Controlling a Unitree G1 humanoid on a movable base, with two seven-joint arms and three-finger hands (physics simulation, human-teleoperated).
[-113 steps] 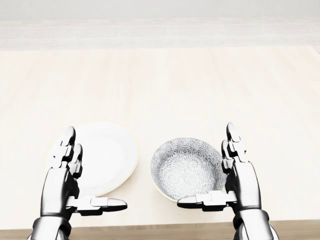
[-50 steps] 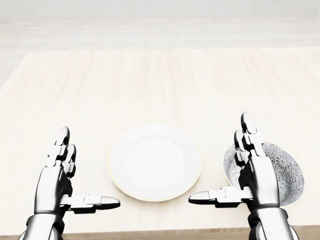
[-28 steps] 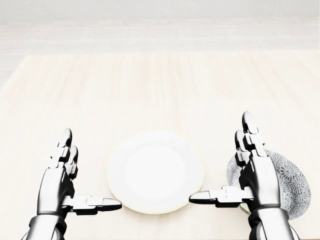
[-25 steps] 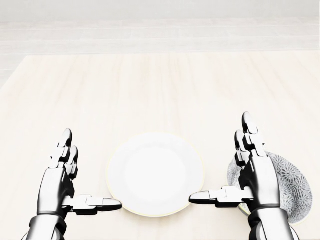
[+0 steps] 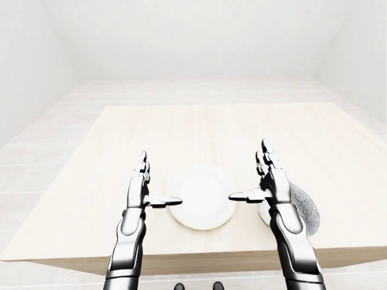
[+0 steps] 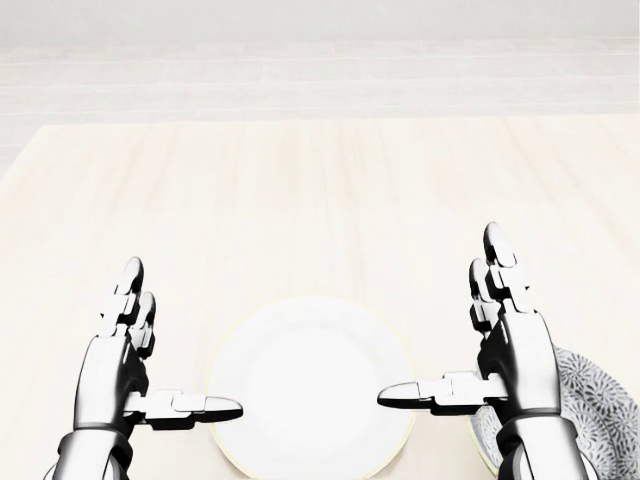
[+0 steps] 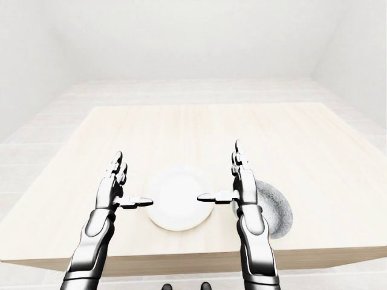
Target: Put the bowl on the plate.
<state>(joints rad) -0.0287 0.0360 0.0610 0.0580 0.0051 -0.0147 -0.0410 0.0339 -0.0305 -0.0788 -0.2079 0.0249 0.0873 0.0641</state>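
Near the bottom edge of the head view, the plate [image 6: 310,390] lies flat on the pale wooden tabletop [image 6: 320,200], centred between the two arms. It is bare; nothing rests on it. The bowl [image 7: 279,211], grey-patterned and upright, sits on the tabletop just to the right of the plate, apart from it, and close to the tabletop's bottom edge in the right-eye view. The right forearm covers its left side. The left hand [image 6: 110,370] hovers to the left of the plate and is spread wide, holding nothing. The right hand [image 6: 520,360] hovers over the gap between plate and bowl, likewise spread and empty; contact with the bowl's rim cannot be confirmed, but it appears to be above it. Judgement: the plate is framed mid-view so the drop point is in easy reach of either arm, and the splayed right hand is placed as a ready pose beside the bowl, not a grasp. Task not started: the bowl has not been lifted. The next move likely needs the right hand lowered onto the rim. Risk: the bowl is close to the edge, so a nudge could tip it off.
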